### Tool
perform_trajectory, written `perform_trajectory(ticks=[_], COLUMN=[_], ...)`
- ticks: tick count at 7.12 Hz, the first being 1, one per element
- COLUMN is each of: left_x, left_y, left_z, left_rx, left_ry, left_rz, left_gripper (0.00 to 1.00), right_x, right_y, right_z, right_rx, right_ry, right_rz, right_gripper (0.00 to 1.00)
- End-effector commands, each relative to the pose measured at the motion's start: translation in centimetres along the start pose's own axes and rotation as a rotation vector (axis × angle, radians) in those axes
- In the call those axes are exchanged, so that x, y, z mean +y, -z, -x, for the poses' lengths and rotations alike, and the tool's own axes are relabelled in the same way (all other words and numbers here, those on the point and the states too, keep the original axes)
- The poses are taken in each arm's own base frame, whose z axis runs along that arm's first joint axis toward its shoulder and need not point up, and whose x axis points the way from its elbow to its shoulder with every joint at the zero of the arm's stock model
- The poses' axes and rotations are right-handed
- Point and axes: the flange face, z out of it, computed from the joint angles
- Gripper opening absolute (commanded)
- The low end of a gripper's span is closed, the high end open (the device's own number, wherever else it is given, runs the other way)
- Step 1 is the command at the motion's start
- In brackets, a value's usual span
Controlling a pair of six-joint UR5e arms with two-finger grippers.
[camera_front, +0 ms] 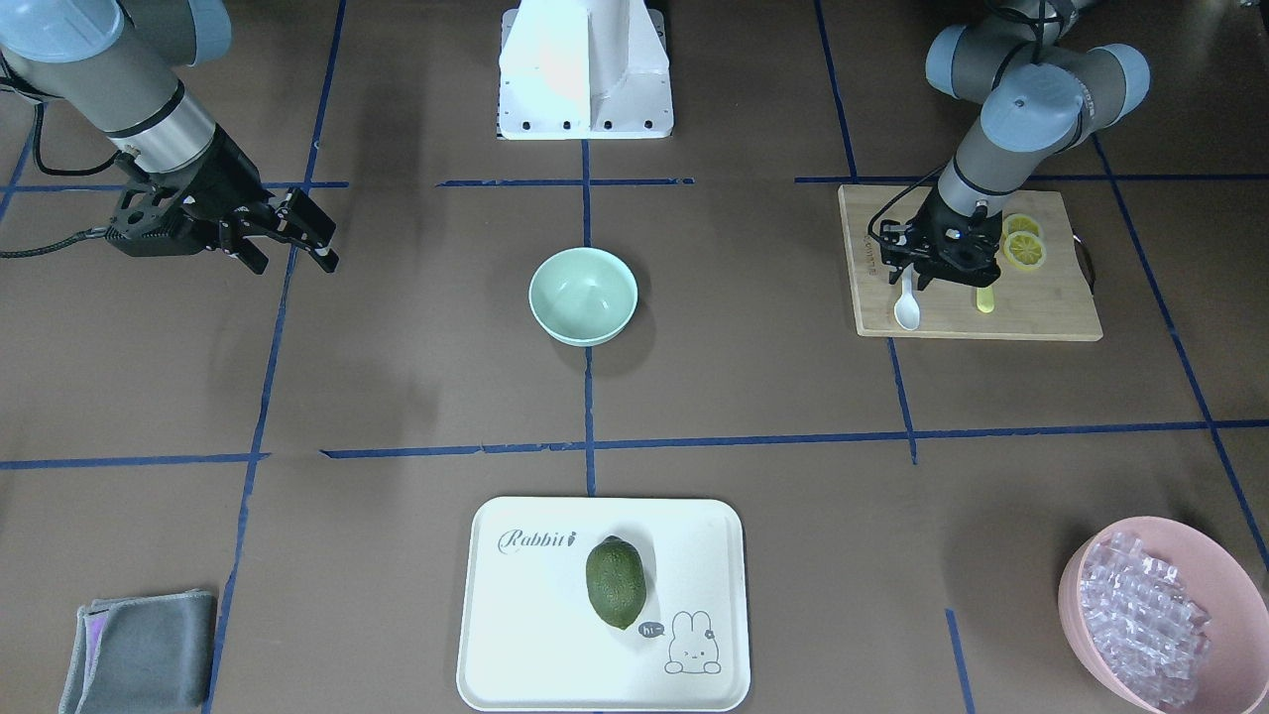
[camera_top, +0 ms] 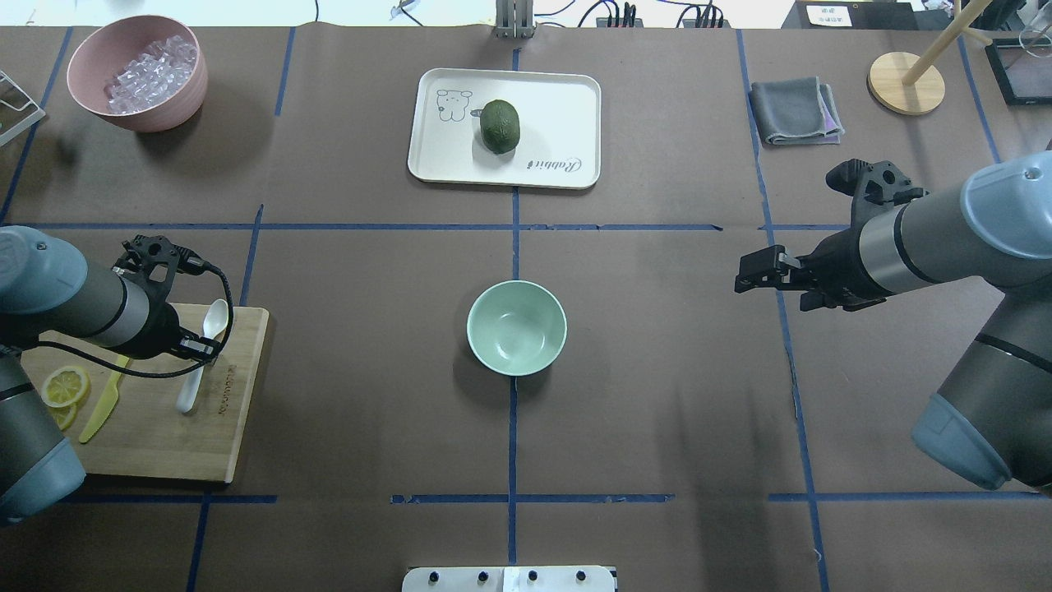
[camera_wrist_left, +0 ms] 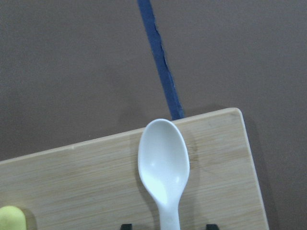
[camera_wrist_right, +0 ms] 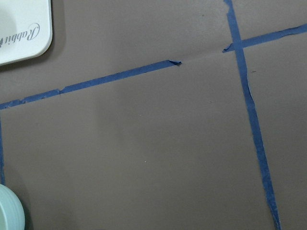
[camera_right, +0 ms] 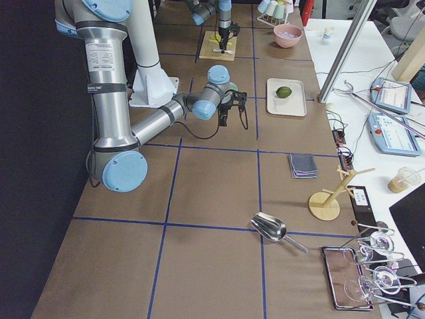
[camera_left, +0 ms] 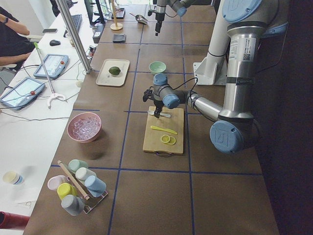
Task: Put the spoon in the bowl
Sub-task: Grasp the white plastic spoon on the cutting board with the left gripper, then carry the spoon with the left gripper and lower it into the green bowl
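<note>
The white plastic spoon (camera_top: 215,317) lies on the wooden cutting board (camera_top: 164,448) at the left, scoop pointing away from me. My left gripper (camera_top: 197,349) is low over its handle. In the left wrist view the spoon (camera_wrist_left: 163,165) runs down between the two fingertips (camera_wrist_left: 125,225), which stand apart on either side of the handle, so the gripper is open. The mint-green bowl (camera_top: 516,327) stands empty at the table's middle. My right gripper (camera_top: 742,279) hangs open and empty above the table, to the right of the bowl. The spoon (camera_front: 906,307) and bowl (camera_front: 583,296) also show in the front view.
A yellow plastic knife (camera_top: 103,407) and lemon slices (camera_top: 66,386) lie on the board beside the spoon. A white tray (camera_top: 567,99) with a green fruit (camera_top: 500,126) sits beyond the bowl. A pink bowl of clear cubes (camera_top: 138,72) is far left, a grey cloth (camera_top: 793,111) far right.
</note>
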Motion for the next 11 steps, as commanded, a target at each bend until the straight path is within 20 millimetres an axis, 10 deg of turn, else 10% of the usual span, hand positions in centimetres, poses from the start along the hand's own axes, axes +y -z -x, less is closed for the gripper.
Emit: perform_trajectory(ticks=[1, 4, 6, 9, 11], left_x=[-0.1, -2.6, -8.9, -13.1, -14.4], left_y=[0.4, 3.6, 8.2, 8.8, 9.4], left_z=[-0.4, -5.3, -17.7, -31.0, -34.0], left_rx=[0.010, 0.081, 0.078, 0.146, 0.162], left_ry=[0.001, 0.060, 0.096, 0.106, 0.109], left_rz=[-0.005, -0.050, 0.013, 0.033, 0.033], left_gripper=[0.00, 0.00, 0.00, 0.00, 0.03], right_x=[0.0, -0.3, -2.1, -3.5, -3.8], right_y=[0.0, 0.1, 1.4, 0.3, -0.2], right_z=[0.1, 0.0, -1.1, -1.9, -2.1], right_rx=[0.000, -0.001, 0.006, 0.036, 0.045], right_ry=[0.000, -0.003, 0.012, 0.035, 0.066], right_rz=[0.000, -0.007, -0.036, -0.041, -0.039], right_gripper=[1.00, 1.00, 1.00, 1.00, 1.00])
